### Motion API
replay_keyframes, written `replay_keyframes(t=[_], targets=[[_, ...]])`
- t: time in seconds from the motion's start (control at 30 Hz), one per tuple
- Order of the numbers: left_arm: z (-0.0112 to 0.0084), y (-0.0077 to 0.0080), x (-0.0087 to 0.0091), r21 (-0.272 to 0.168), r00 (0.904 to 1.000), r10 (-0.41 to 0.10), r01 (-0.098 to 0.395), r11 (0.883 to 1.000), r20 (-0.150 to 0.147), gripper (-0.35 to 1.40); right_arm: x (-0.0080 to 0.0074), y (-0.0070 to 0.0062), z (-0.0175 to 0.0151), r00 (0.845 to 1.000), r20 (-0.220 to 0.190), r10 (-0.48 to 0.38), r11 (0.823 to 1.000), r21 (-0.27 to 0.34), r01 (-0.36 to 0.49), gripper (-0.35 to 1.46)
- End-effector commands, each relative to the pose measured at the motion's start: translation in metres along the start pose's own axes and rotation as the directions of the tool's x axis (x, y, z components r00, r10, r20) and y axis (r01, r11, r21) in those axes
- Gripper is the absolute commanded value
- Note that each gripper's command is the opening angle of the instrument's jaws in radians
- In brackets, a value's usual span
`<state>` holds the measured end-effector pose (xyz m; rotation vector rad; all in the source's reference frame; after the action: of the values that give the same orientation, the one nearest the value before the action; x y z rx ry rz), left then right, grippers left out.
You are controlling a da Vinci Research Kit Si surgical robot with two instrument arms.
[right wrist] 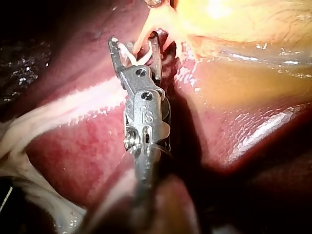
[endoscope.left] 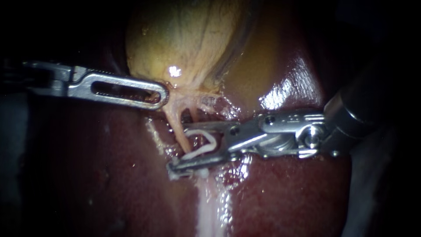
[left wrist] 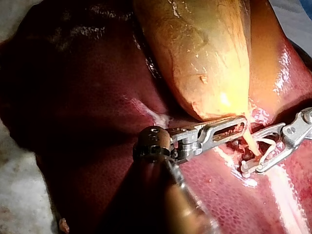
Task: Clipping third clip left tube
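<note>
Pinching the pale tissue at the narrow end of the gallbladder [endoscope.left: 188, 39], the left instrument [endoscope.left: 163, 94] comes in from the left, its slotted hand pressed together on that tissue right where the strands fan out. The right instrument [endoscope.left: 177, 148] enters from the right, its hand spread wide yet gripping a white clip [endoscope.left: 214, 141] between both jaws, with the clip legs open in a V. The left tube [endoscope.left: 174, 120], pale and the thicker of two strands, runs down from the gallbladder and passes between the clip legs, one jaw on each side. The clip is not yet closed on it. The right wrist view agrees: the tube [right wrist: 146, 29] drops between the jaw tips. Small white bits [endoscope.left: 175, 175] sit just past the lower jaw, too hidden to identify. Dark red liver [endoscope.left: 87, 166] lies underneath, wet and shiny.
</note>
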<state>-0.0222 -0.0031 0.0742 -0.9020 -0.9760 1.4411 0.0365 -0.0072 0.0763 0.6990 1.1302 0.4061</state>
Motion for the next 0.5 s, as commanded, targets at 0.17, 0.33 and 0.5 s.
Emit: replay_keyframes(t=[0.17, 0.33, 0.5], targets=[[0.0001, 0.0001, 0.0, 0.0, 1.0, 0.0, 0.0, 1.0, 0.0, -0.35, 0.0005, 0.0002, 0.0009, 1.0, 0.003, 0.027, 1.0, 0.008, -0.027, 0.49], [0.0001, 0.0001, 0.0, 0.0, 1.0, 0.0, 0.0, 1.0, 0.0, -0.35, 0.0008, 0.0005, 0.0016, 0.999, -0.002, 0.034, 0.999, 0.019, -0.034, 0.49], [0.0001, 0.0001, 0.0, 0.001, 1.0, 0.0, 0.0, 1.0, -0.001, -0.35, 0.0011, 0.0006, 0.0017, 0.999, -0.005, 0.047, 0.999, 0.025, -0.047, 0.49]])
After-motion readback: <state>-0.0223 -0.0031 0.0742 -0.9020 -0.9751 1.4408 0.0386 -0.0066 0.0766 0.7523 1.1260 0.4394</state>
